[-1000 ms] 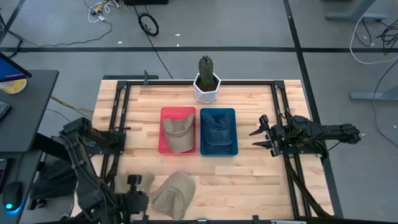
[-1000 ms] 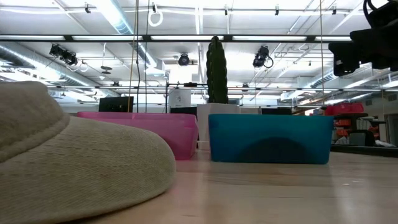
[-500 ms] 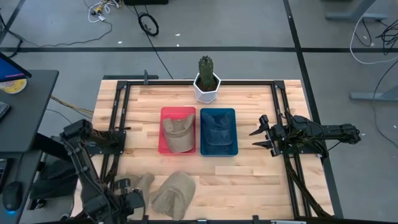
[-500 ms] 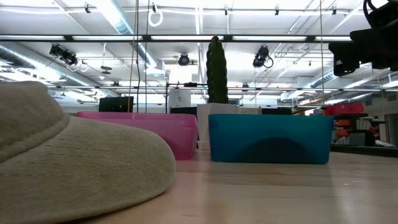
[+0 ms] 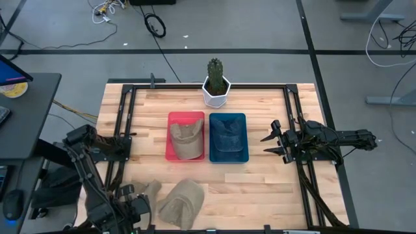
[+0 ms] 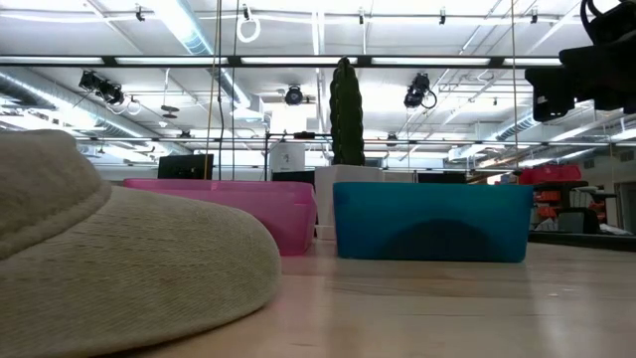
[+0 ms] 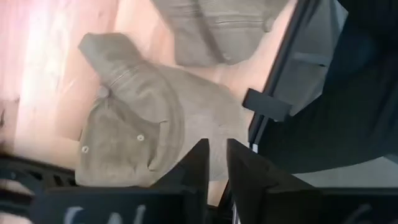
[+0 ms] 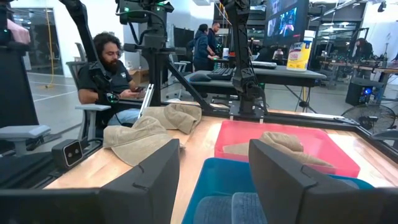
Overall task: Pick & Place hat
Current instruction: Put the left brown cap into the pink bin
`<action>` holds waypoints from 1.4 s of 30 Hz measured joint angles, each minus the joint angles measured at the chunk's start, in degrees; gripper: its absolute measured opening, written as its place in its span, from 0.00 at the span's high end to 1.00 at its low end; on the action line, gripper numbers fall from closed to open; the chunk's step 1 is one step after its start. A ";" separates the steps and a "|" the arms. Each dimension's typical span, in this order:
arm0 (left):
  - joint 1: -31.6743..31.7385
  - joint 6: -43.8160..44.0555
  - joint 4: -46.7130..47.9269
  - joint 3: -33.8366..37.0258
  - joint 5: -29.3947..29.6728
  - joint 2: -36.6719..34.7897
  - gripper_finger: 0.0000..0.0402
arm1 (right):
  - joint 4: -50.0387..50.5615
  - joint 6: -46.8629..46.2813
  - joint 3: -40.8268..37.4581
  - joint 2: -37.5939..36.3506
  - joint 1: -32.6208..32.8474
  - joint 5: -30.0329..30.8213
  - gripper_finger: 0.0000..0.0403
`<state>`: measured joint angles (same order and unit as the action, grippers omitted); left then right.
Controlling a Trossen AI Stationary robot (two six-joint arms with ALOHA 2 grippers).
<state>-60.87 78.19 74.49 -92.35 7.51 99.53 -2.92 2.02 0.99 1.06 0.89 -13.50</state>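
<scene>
**Hat lying at the front of the surface, beside the left arm**

Hat (image 5: 182, 203) is what we are looking at first: a tan cap resting flat on the wooden surface (image 5: 260, 182) near its front edge, in front of the pink bin (image 5: 186, 119). In the low view it is filling the left foreground (image 6: 109, 259). A second tan hat (image 5: 185, 138) is lying inside the pink bin, and a dark blue one (image 5: 228, 138) is sitting in the blue bin (image 5: 229, 157) just beside it. A potted cactus (image 5: 216, 81) is standing upright at the back edge, behind the two bins.

We are seeing the left gripper (image 5: 133, 201) well above the surface at the front left corner, just beside the loose hat. In its wrist view the fingers (image 7: 193, 171) are standing nearly together with only a narrow slit between them, holding nothing, with the hat (image 7: 134, 134) beyond them.

We are seeing the right gripper (image 5: 272, 140) waiting to the right of the blue bin, pointing toward it, its fingers (image 8: 155, 177) about half open and empty. Beyond the surface, in the right wrist view, a person (image 8: 109, 78) is sitting in a chair.
</scene>
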 joint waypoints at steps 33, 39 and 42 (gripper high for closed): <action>-0.49 0.58 -5.04 14.13 -2.17 -0.09 0.41 | 0.00 0.02 0.00 0.00 0.02 0.02 0.52; -0.49 0.58 -10.36 20.39 -5.70 -0.07 0.41 | 0.00 0.02 0.00 0.00 0.02 0.00 0.52; -0.49 0.49 -16.00 23.40 -6.32 -0.08 0.41 | 0.00 0.02 0.00 0.00 0.00 0.01 0.52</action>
<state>-61.36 78.68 58.49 -68.94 1.19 99.45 -2.92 2.04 0.99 1.06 0.89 -13.49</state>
